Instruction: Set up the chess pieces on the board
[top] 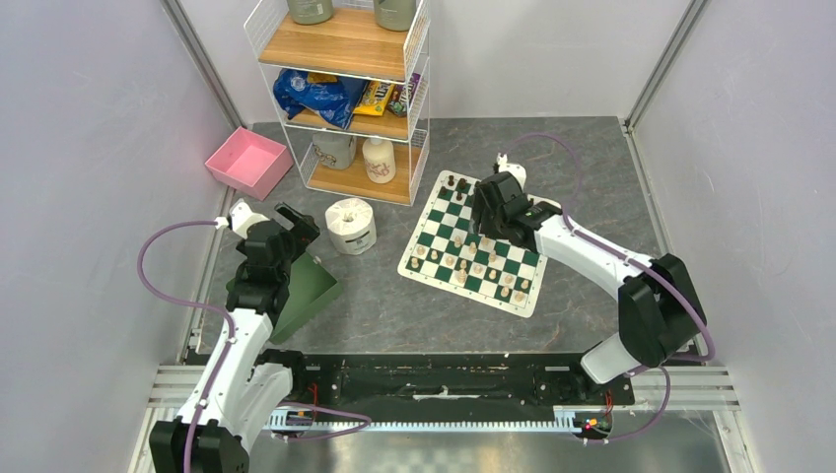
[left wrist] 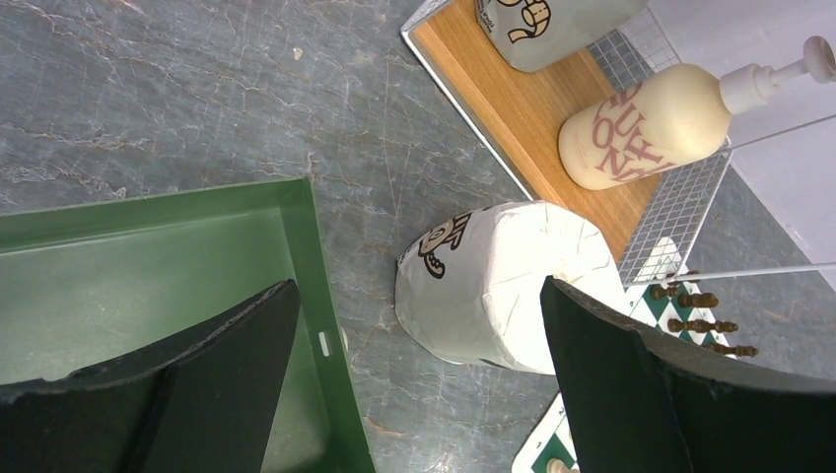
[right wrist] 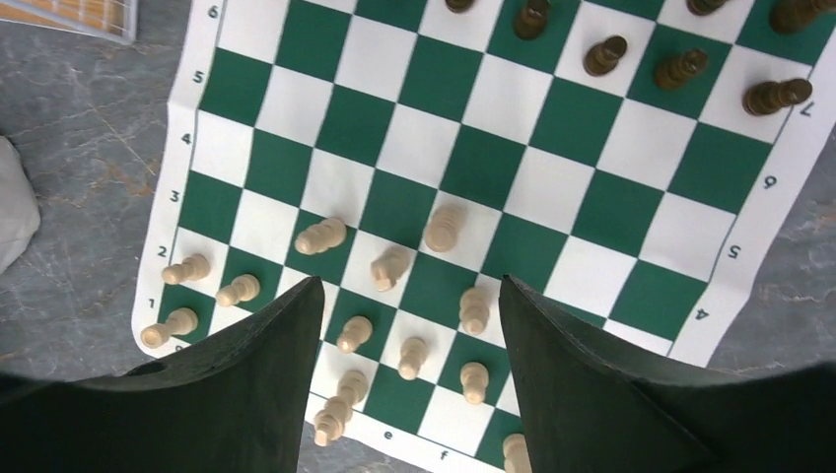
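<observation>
The green-and-white checkered board [top: 415, 264] lies right of centre on the grey table. Several cream chess pieces [top: 476, 267] stand on its near rows, and several dark brown ones [top: 455, 184] on its far edge. My right gripper [top: 484, 215] hovers over the board's middle. In the right wrist view its jaws [right wrist: 410, 286] are open above cream pieces [right wrist: 445, 227] with nothing between them, and dark pieces [right wrist: 603, 55] stand across the board [right wrist: 616, 212]. My left gripper [left wrist: 419, 286] is open and empty over the green bin's edge, left of the board.
A wrapped toilet roll [top: 351, 226] stands left of the board. A green bin [top: 306, 291] lies under the left arm. A pink bin [top: 246, 161] sits at the back left. A wire shelf rack [top: 345, 99] holds bottles, one a pump bottle [left wrist: 651, 123], and snacks.
</observation>
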Robot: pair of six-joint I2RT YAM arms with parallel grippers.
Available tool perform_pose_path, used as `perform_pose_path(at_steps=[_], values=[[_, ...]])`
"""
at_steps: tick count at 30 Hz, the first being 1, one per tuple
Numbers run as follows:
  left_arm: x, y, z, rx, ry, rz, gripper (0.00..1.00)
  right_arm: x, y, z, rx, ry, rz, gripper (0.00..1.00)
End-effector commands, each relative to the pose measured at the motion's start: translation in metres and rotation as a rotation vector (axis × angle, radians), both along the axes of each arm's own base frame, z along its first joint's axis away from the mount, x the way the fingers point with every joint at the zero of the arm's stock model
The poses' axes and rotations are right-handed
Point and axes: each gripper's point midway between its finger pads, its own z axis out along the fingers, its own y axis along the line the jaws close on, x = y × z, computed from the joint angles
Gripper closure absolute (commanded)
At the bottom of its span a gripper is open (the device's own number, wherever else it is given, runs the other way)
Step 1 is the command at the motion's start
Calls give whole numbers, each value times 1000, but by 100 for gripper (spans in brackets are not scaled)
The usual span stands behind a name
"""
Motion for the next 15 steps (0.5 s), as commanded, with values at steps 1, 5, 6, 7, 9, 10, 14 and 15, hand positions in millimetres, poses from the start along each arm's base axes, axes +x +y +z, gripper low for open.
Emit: perform_pose_path(at_steps=[1, 5, 6, 7, 9, 10, 14, 15], values=[[2, 6, 6, -1, -33, 30, 0, -2, -13, 10, 54, 1, -37, 28], [4, 4, 8, -8, -41, 25, 0, 3, -22, -3, 40, 37, -56, 35], [4, 4, 8, -8, -41, 22, 0, 5, -23, -7, 33, 47, -59, 36], [5, 3, 9, -8, -41, 21, 0, 6, -24, -9, 28, 53, -57, 37], [6, 3, 8, -10, -40, 21, 0, 10, -22, -13, 17, 63, -49, 39], [7, 3, 8, -12, -43, 21, 0, 12, -22, -15, 11, 66, -44, 40], [9, 2, 7, -16, -39, 15, 0, 19, -19, -19, -10, 74, -31, 43], [9, 1, 7, -18, -38, 14, 0, 21, -18, -20, -15, 77, -28, 44]])
